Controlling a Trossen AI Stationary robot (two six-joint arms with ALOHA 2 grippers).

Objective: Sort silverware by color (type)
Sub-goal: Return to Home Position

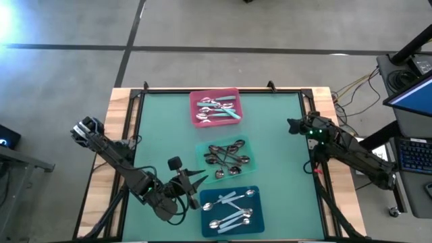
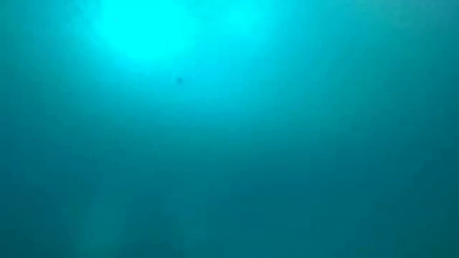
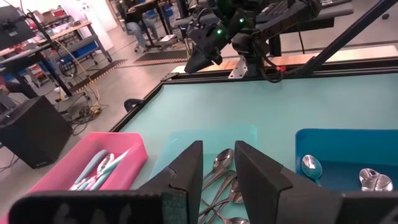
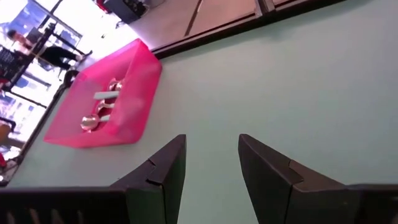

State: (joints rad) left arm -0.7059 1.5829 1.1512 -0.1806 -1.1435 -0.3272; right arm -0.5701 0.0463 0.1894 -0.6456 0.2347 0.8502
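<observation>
Three trays sit in a row down the middle of the table. The pink tray (image 1: 233, 93) holds teal-handled spoons (image 1: 217, 109), the mint tray (image 1: 251, 144) holds dark-handled spoons (image 1: 226, 156), and the dark-teal tray (image 1: 253, 219) holds pale-blue-handled spoons (image 1: 233, 208). My left gripper (image 1: 199, 183) is open just left of the mint tray and points at it. In the left wrist view the dark spoons (image 3: 219, 163) show past the gap of this gripper (image 3: 217, 168). My right gripper (image 1: 290, 125) is open over bare mat by the table's right edge. Its wrist view shows the pink tray (image 4: 134, 93) beyond the gripper (image 4: 211, 162).
A raised dark frame (image 1: 223, 89) borders the green mat. Bare mat (image 1: 280, 169) lies right of the trays and also at the far left (image 1: 158, 128). The low view shows only a teal blur. Workbenches and a person (image 3: 134, 22) stand in the room beyond the table.
</observation>
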